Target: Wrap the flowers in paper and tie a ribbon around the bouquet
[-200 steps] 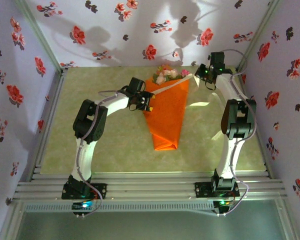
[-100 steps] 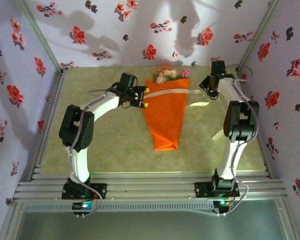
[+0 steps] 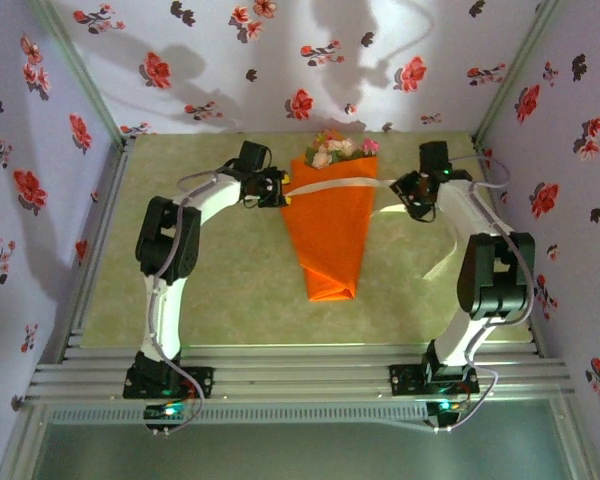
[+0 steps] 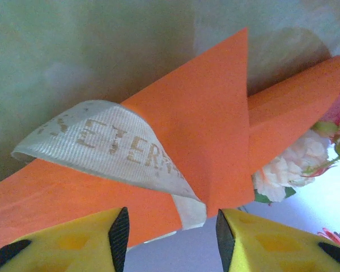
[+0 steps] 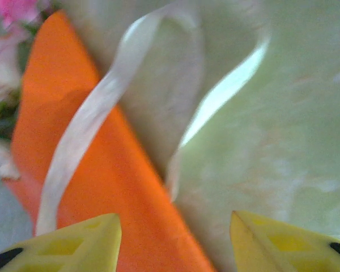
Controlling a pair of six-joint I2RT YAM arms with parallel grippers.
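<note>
The bouquet (image 3: 332, 228) lies mid-table as an orange paper cone (image 4: 204, 130), its tip toward me. Pink and cream flowers (image 3: 336, 148) fill its far, wide end, and a cream bloom (image 4: 283, 167) peeks out in the left wrist view. The cream ribbon (image 3: 332, 185) crosses the cone just below the blooms. My left gripper (image 3: 278, 188) stands open at the cone's left edge, with a printed ribbon end (image 4: 110, 141) folded over just beyond its fingertips. My right gripper (image 3: 412, 196) is open right of the cone, and a loose ribbon loop (image 5: 158, 85) lies ahead of it.
The table (image 3: 210, 260) is a pale green mat. Flower-print walls (image 3: 60, 110) close it in at the left, back and right. An aluminium rail frame (image 3: 300, 375) runs along the near edge by the arm bases.
The left gripper has swung back and closed in on the cone's left edge. The right gripper has come down and toward the front. The ribbon now lies flat across the cone.
</note>
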